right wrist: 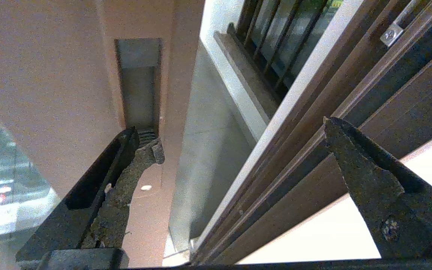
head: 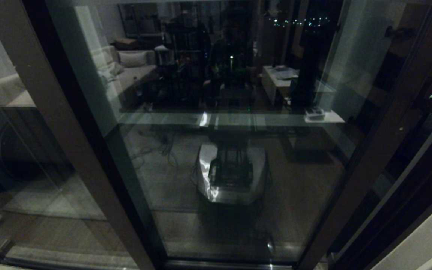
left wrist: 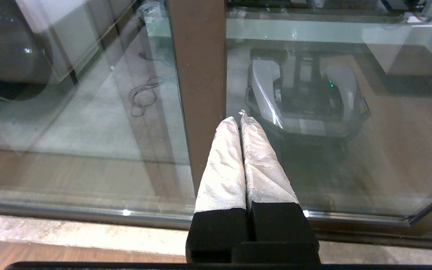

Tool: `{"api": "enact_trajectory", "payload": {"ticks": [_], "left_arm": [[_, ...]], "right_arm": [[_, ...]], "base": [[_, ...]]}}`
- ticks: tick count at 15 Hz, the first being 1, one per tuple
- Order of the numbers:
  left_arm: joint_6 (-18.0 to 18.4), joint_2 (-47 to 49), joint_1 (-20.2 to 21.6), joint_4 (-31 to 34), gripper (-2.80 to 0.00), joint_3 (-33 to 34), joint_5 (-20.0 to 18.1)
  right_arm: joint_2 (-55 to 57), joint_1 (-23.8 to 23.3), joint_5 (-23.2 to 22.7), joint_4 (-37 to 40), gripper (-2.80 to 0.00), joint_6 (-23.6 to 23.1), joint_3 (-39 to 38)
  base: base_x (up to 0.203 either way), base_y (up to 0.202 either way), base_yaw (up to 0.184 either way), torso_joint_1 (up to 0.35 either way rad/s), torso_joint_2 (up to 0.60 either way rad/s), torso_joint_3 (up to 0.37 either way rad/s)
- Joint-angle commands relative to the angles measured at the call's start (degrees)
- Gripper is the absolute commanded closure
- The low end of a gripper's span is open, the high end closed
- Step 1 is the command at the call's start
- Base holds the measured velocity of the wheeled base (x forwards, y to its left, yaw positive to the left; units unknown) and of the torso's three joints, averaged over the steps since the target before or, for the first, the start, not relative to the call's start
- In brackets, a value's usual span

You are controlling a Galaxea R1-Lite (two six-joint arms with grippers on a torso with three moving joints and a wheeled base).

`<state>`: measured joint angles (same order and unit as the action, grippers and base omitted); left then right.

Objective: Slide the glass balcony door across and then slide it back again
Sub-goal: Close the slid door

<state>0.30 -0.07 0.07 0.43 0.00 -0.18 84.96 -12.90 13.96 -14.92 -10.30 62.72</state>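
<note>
The glass balcony door (head: 216, 123) fills the head view, tall and dark, with the room shining back in the glass. Its brown edge post (right wrist: 69, 75) has a narrow slot handle (right wrist: 138, 86) cut into it. The right gripper (right wrist: 234, 138) is up against that post with its fingers wide apart, and one fingertip (right wrist: 152, 148) sits at the bottom end of the slot. The left gripper (left wrist: 240, 120) hangs low near the door's bottom rail, pointing at another brown post (left wrist: 199, 75), its two white-wrapped fingers pressed together with nothing between them.

Brown-framed glass balcony door (head: 234, 150), upright, slightly open
</note>
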Motion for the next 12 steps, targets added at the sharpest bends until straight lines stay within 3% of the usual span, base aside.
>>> {"api": "enact_trajectory", "payload": {"ticks": [1,5,6,9,12], "left_arm": [[-0.04,-0.01,0.01,0.08,0.00,0.09,0.01],[-0.03,-0.01,0.01,0.01,0.00,0.09,0.01],[-0.04,-0.01,0.01,0.01,0.00,0.09,0.01],[-0.02,-0.01,0.01,0.01,0.00,0.09,0.01],[-0.03,-0.01,0.01,0.01,0.00,0.09,0.01]], "right_arm": [[1.05,-0.11,0.17,0.50,-2.80,-0.16,1.07],[-0.94,-1.67,0.17,0.55,-2.80,-0.46,0.10],[-3.34,-1.83,0.13,0.67,0.00,-0.56,-0.98],[-11.84,-0.85,0.76,4.31,0.00,-1.93,-3.20],[-17.12,7.45,8.74,12.41,0.00,-2.57,-2.69]], "base": [[0.000,0.000,0.000,0.000,0.00,0.000],[0.000,0.000,0.000,0.000,0.00,0.000],[0.000,0.000,0.000,0.000,0.00,0.000],[0.000,0.000,0.000,0.000,0.00,0.000],[0.000,0.000,0.000,0.000,0.00,0.000]]}}
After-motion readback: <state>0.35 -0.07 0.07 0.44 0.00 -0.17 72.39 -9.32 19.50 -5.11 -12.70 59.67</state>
